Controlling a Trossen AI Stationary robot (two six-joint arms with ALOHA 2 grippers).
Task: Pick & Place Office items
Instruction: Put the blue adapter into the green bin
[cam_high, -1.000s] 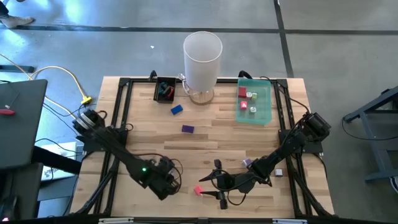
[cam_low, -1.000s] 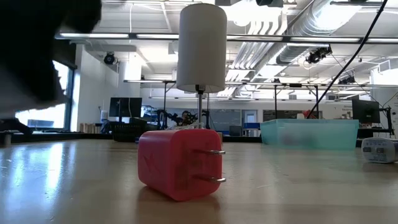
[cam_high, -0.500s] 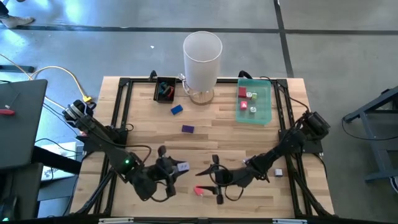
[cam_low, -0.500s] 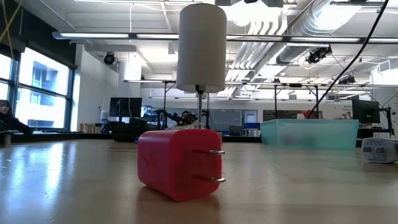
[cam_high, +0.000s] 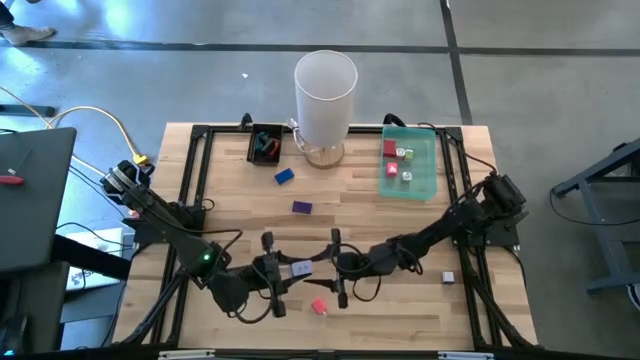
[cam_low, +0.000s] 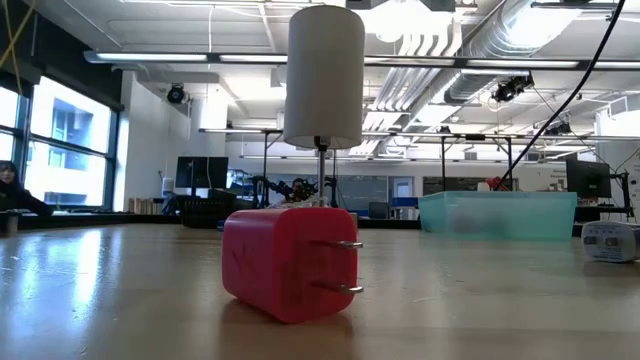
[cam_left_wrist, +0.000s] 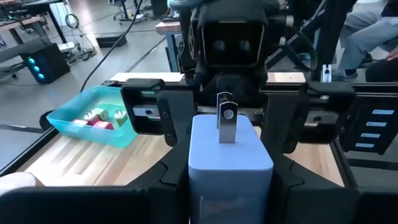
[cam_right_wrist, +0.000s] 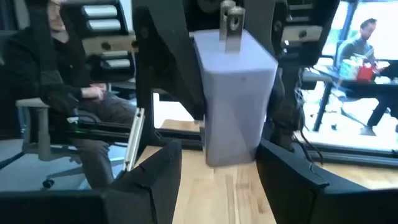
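Pale lavender plug block, metal prongs.

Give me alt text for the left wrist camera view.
The left gripper holds a pale lavender plug adapter, prong up, facing the right gripper close ahead. A teal tray of small items sits on the wooden table.

A tall white cylinder stands between a small black tray and a translucent green tray; a yellow cable, seemingly, lies off the worktop.

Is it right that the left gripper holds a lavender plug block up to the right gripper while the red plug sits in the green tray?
Not quite. The red plug lies on the table, not in the green tray, as the high view shows. The left gripper does hold the lavender plug block toward the right gripper.
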